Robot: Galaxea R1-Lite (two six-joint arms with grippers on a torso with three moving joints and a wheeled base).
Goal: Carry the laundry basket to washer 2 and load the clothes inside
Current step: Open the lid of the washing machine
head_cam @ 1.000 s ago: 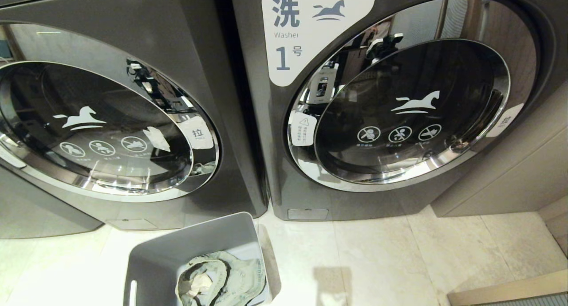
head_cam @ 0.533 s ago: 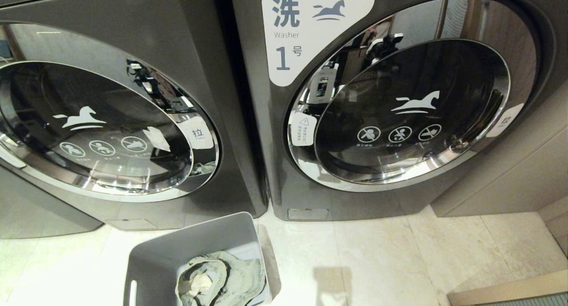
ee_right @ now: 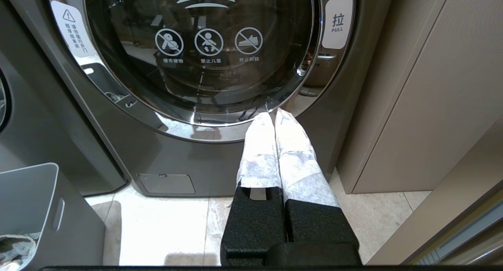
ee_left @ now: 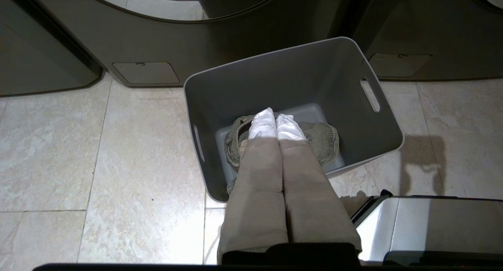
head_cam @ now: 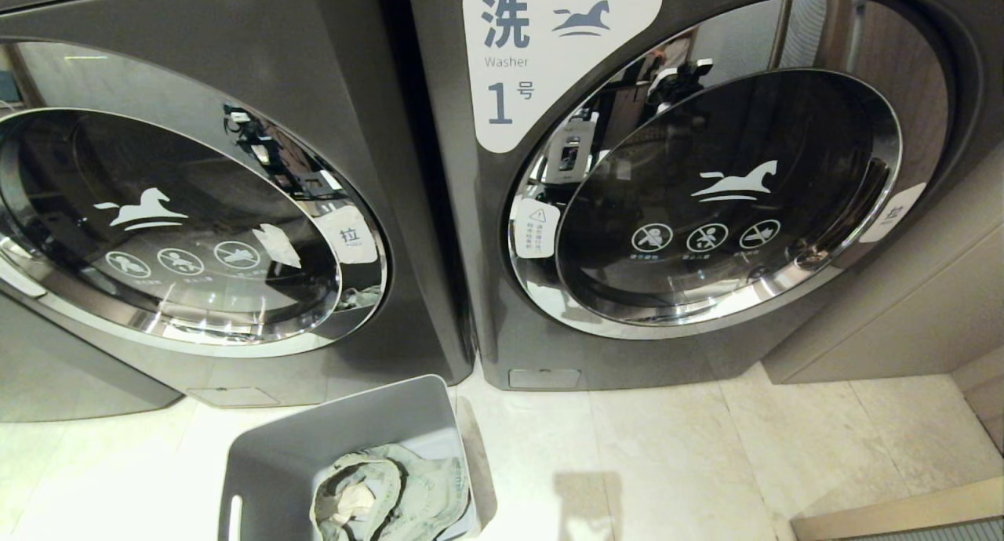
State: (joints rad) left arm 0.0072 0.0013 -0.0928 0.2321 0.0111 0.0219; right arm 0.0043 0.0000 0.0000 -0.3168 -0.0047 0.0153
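Grey plastic laundry basket point(head_cam: 345, 447) sits on the pale floor tiles point(head_cam: 667, 447), just in front of the left-hand washer point(head_cam: 196, 235) with its door shut; we can't see that one's number. The clothes point(head_cam: 392, 494), a faded grey-green bundle, lie in the basket. Our left gripper point(ee_left: 276, 114) hangs over the basket, jaws pressed together on nothing. Right gripper point(ee_right: 272, 114) points at washer 1 point(head_cam: 706, 196), also clamped together and empty.

Warm indoor light glares off the chrome door rings point(head_cam: 235, 333) and pale floor tiles point(head_cam: 667, 462); a soft shadow falls lower center, edges bowing with wide-angle distortion.
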